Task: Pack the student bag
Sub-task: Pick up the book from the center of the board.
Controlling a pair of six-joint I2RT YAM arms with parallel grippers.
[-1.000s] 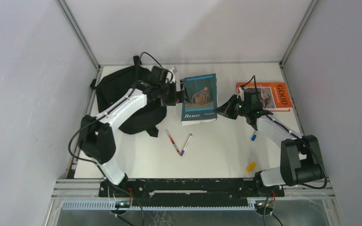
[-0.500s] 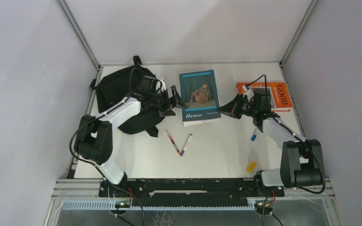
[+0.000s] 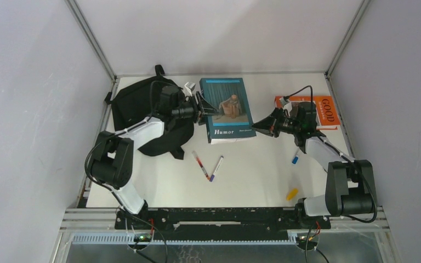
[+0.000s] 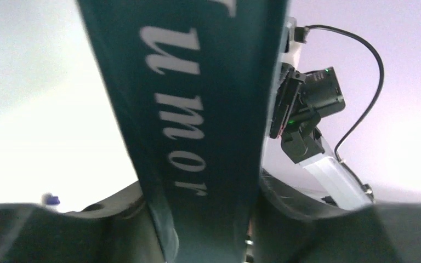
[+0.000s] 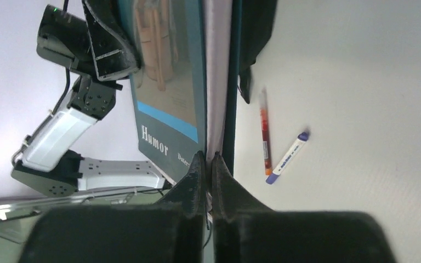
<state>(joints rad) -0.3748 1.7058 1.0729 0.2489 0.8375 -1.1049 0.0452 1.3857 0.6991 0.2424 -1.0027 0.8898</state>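
Note:
The student bag (image 3: 137, 109) lies black and slumped at the back left of the table. A teal book titled "Humor" (image 3: 226, 109) is held up above the table just right of it. My left gripper (image 3: 202, 108) reaches over the bag and is shut on the book's left edge. In the left wrist view the dark spine (image 4: 197, 109) fills the space between the fingers of that gripper (image 4: 208, 208). My right gripper (image 3: 256, 129) sits at the book's right edge. In the right wrist view its tips (image 5: 208, 161) stand a narrow gap apart against the page edge (image 5: 216, 82).
An orange book (image 3: 318, 112) lies at the back right behind my right arm. A red pen (image 3: 200, 164) and a blue-capped pen (image 3: 216, 168) lie in front of the teal book. A small blue item (image 3: 295, 159) and a yellow one (image 3: 291, 193) lie near the right arm.
The left gripper drew back open, then closed on the teal book's left edge. The book has shifted left and toward the back. The right gripper's tips have not parted any further.

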